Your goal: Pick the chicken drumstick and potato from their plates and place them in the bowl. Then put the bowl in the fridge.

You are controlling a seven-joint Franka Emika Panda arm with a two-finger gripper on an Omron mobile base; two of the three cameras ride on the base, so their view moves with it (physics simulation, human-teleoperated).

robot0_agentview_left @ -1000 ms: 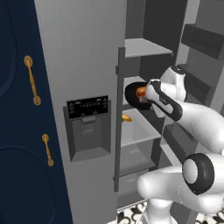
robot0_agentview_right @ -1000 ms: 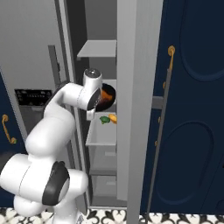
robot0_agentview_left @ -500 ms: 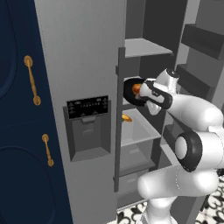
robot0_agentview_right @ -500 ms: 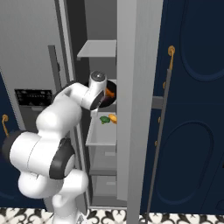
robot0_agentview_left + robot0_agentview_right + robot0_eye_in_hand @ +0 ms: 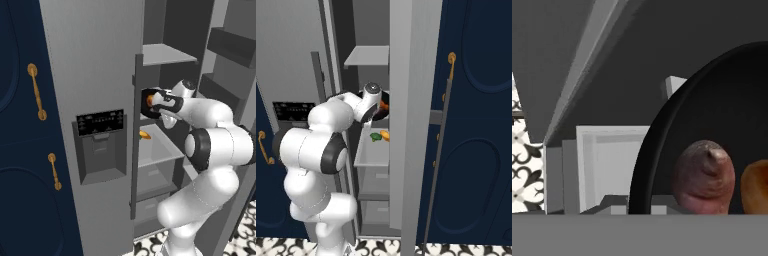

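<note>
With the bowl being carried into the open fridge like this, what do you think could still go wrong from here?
1. The end effector is shut on the bowl at one side, so the bowl might tip; the potato and chicken drumstick could roll out.
2. The bowl hangs above a fridge shelf that already carries small food items; set down carelessly, it may land on them.
3. The arm reaches past the door edge and could bump it.

No legible text or labels anywhere.

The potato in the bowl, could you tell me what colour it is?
Dark reddish-purple potato, clearest in the hand view.
</note>
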